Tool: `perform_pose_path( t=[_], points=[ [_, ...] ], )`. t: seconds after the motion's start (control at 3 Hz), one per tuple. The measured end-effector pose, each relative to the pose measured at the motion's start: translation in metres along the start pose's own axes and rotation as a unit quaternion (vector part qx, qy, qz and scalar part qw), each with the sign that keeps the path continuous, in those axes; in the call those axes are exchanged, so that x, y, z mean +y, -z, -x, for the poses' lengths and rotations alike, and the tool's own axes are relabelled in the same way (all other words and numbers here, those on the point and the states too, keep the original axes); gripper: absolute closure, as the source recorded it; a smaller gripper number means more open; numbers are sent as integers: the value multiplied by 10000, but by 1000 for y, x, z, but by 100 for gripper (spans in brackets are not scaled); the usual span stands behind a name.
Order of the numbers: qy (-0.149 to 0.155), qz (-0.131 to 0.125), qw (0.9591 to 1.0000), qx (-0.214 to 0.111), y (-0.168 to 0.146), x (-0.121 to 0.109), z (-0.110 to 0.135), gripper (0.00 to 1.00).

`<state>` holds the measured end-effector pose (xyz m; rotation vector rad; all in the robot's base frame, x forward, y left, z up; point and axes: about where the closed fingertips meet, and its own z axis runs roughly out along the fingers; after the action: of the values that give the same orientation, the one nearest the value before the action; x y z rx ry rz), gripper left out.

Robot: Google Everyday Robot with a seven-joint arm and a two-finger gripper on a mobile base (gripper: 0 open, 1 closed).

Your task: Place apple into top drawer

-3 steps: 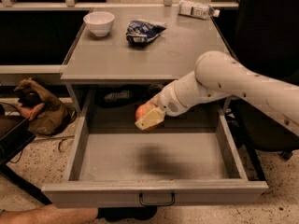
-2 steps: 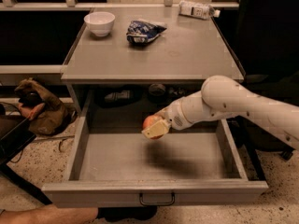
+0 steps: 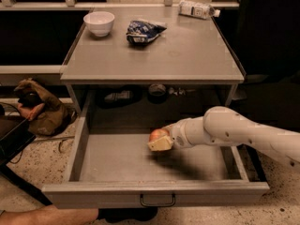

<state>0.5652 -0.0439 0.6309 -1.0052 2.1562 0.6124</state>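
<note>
In the single camera view, we see the top drawer pulled open across the lower half of the frame, its dark handle at bottom centre. The arm reaches in from the right. The claw sits low over the middle of the drawer, closed on the apple, which shows red at its tip. A shadow lies on the drawer floor beneath, and we cannot tell whether the apple touches down.

We judge the task nearly done: the apple is within the drawer's walls but not yet let go. Releasing it and lifting the arm clear are left.

On the counter above sit a white bowl, a crumpled bag and a bottle.
</note>
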Motion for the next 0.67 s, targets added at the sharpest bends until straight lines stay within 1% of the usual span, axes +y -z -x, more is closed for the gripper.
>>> perform_pose_path(
  t=[0.33, 0.67],
  points=[
    [0, 1, 10000, 0, 0, 0, 0, 100],
    [-116, -101, 9999, -25, -2, -4, -11, 100]
  ],
)
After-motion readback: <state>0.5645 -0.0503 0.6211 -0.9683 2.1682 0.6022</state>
